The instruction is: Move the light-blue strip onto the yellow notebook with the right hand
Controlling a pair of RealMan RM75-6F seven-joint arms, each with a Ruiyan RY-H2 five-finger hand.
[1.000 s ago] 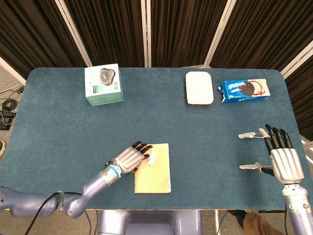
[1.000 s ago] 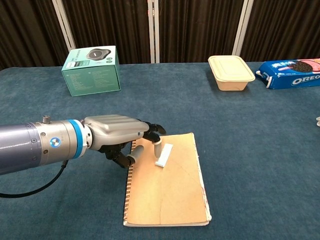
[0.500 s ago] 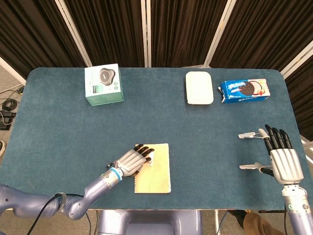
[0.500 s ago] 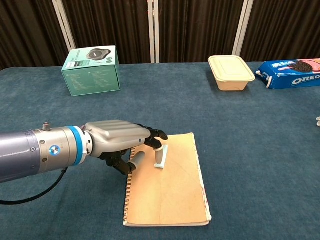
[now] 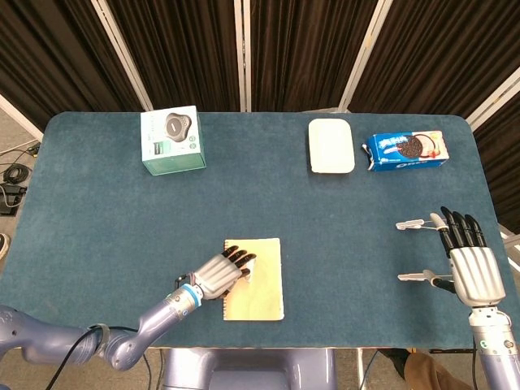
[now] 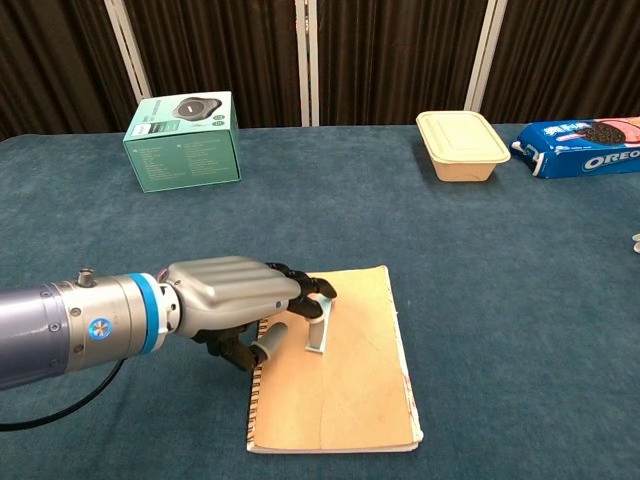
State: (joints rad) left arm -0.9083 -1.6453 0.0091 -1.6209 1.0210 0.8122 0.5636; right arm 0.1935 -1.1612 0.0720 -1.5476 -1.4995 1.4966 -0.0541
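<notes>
The yellow notebook (image 5: 264,294) (image 6: 350,390) lies near the table's front edge, left of centre. Over its upper left corner my left hand (image 5: 219,276) (image 6: 235,300) presses a fingertip on the light-blue strip (image 6: 318,337), thumb apart from it. The strip lies flat on the cover. In the head view the fingertips mostly hide the strip. My right hand (image 5: 471,264) hovers far off above the table's right edge, fingers spread and holding nothing.
A green box (image 5: 171,140) (image 6: 182,140) stands at the back left. A white lidded container (image 5: 331,145) (image 6: 462,145) and a blue Oreo pack (image 5: 406,149) (image 6: 585,145) sit at the back right.
The strip lay flat on the notebook; my left hand's finger pressed on it and slid it along the cover, drawing back slightly toward the front. The right hand stayed still.
</notes>
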